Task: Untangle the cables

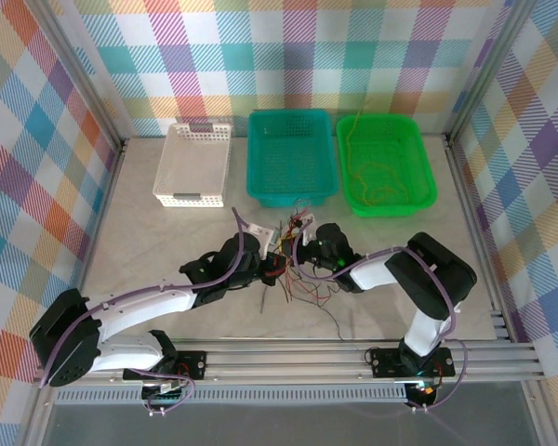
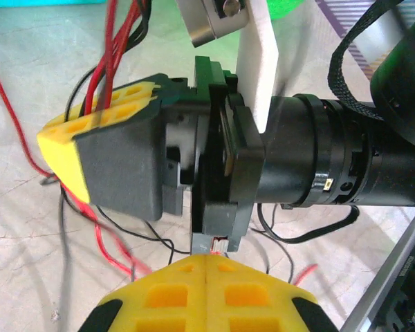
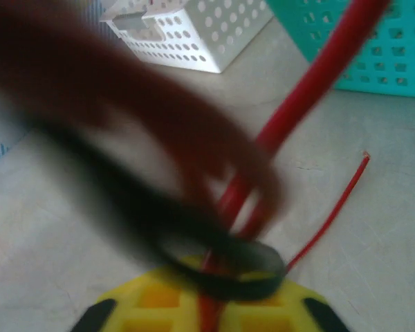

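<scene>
1. The cables (image 1: 298, 281) lie as a loose tangle of red and black strands on the tabletop (image 1: 149, 242), toward its near side and in front of the teal basket (image 1: 291, 190); one black strand trails off from the tangle toward the near edge.
2. The right end effector (image 3: 207, 308) is closed narrow on the cables; in the right wrist view a red strand runs up from between its yellow pads (image 3: 263, 315), and a black loop lies across their tips.
3. The left end effector (image 2: 206, 271) has its yellow pads pressed together with no gap; I cannot tell whether a strand is caught between them.
4. From above, the two end effectors sit just beside each other over the tangle, almost tip to tip.
5. Three baskets stand in a row along the far side; the white basket (image 1: 193, 167) is on the left, the teal one in the middle, the green basket (image 1: 418, 163) on the right; thin yellow-orange wires (image 1: 372, 172) lie inside the green one.
</scene>
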